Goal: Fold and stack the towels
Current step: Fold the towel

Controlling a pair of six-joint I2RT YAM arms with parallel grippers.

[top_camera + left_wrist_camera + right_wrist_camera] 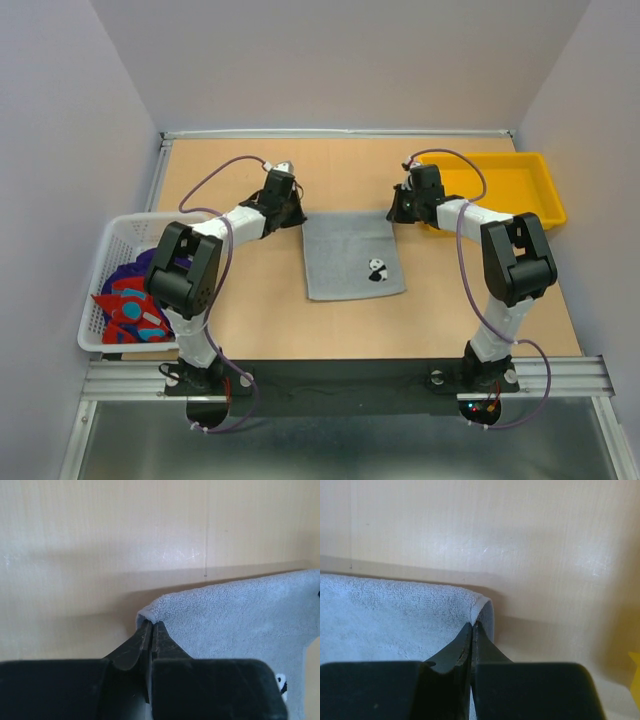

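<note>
A grey towel (352,256) with a small panda mark lies spread flat in the middle of the table. My left gripper (296,214) is shut on the towel's far left corner (155,611). My right gripper (400,211) is shut on its far right corner (484,611). Both corners are pinched up into a small fold at the fingertips. A red towel with light-blue marks (135,312) and a deep purple towel (128,275) lie in the white mesh basket (112,240) at the left.
A yellow plastic tray (520,180) stands at the back right, just behind my right arm. The white basket sits at the table's left edge beside my left arm. Bare wooden table surrounds the grey towel.
</note>
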